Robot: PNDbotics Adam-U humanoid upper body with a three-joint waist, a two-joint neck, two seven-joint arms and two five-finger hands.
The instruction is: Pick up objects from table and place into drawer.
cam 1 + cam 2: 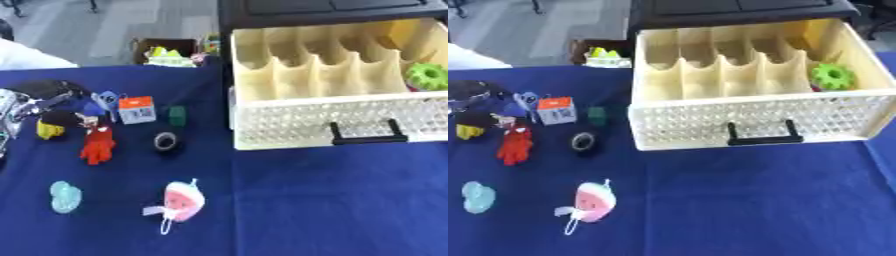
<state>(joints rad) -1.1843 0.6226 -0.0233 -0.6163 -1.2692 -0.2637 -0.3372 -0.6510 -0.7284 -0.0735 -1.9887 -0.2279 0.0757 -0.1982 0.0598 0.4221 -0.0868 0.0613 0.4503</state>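
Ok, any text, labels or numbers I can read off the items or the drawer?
None readable.
Orange and white box: dark marks on its white face, too blurred to read.
Black tape roll: no print visible.
Drawer: no label visible on its front.

No text can be read; the small orange-and-white box (137, 109) carries print too blurred to make out

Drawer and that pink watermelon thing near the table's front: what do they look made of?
The drawer looks like cream moulded plastic: its front is a fine lattice of holes, with a black handle and wavy dividers inside. The pink watermelon thing looks soft, perhaps plush or foam, with a matte surface and a pale loop hanging off it; I can't tell which.
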